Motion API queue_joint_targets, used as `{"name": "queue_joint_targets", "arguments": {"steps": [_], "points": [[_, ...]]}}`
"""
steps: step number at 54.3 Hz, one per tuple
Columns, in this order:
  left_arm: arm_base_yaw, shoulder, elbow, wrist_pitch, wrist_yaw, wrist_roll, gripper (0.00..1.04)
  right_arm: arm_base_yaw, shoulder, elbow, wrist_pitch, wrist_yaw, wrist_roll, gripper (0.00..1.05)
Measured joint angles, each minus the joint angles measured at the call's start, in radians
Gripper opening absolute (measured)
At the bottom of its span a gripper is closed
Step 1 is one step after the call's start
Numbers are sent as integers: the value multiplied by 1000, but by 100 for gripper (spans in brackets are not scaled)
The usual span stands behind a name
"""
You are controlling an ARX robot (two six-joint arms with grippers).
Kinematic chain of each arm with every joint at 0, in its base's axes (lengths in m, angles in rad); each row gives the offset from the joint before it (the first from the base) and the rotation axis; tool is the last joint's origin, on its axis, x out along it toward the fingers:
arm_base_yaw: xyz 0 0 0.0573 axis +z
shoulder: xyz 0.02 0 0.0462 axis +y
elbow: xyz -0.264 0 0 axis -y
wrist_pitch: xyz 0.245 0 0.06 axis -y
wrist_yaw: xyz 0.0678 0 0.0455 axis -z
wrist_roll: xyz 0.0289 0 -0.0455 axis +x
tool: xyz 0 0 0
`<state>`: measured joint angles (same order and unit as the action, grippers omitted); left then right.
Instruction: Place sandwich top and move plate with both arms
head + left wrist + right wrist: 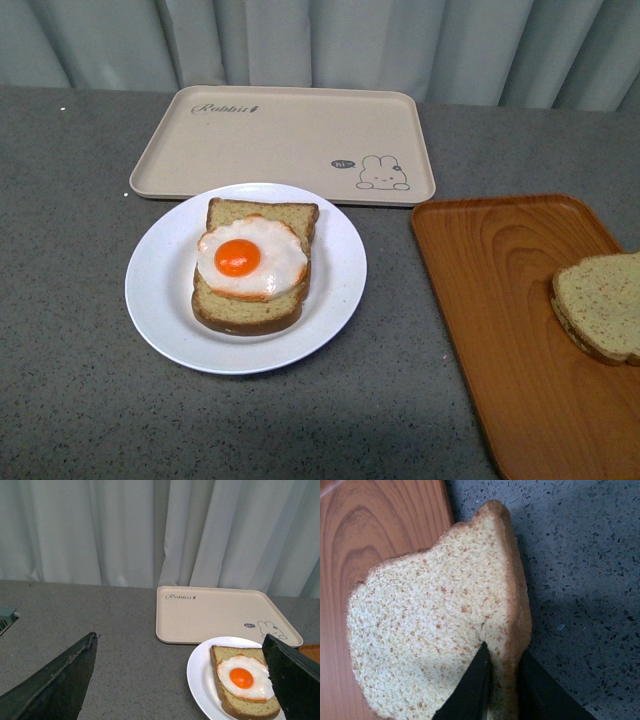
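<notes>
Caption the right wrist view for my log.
Right gripper pinching the sandwich top by its crust, at the wood tray edge.

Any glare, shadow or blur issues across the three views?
Front view: soft even light, no harsh glare on the plate; sandwich top cropped at the frame edge. Left wrist view: left gripper dark, soft-edged. Right wrist view: right gripper nearly black; bread shadow darkens the counter.

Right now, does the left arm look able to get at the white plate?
Probably yes: the left gripper is open, and the plate lies close ahead, its rim bare, with only bare counter between them.
</notes>
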<state>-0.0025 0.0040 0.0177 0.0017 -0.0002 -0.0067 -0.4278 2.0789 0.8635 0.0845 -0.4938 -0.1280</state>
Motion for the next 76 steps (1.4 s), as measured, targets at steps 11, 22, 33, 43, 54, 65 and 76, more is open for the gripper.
{"name": "queue_joint_targets", "arguments": {"steps": [11,22,33,43,54,65,76], "points": [[0,0,0,0,0,0,98,0,-9,-2,0,-16,-3,3],[0,0,0,0,0,0,98,4,-80,-39,6,-65,5,3],[0,0,0,0,0,0,98,85,-309,-126,20,-119,30,3],[0,0,0,0,0,0,98,254,-479,-170,79,-133,138,3],[0,0,0,0,0,0,98,556,-447,-148,135,-14,213,3],[0,0,0,0,0,0,98,714,-337,-35,151,29,266,3],[0,0,0,0,0,0,98,841,-199,64,172,55,319,3]]}}
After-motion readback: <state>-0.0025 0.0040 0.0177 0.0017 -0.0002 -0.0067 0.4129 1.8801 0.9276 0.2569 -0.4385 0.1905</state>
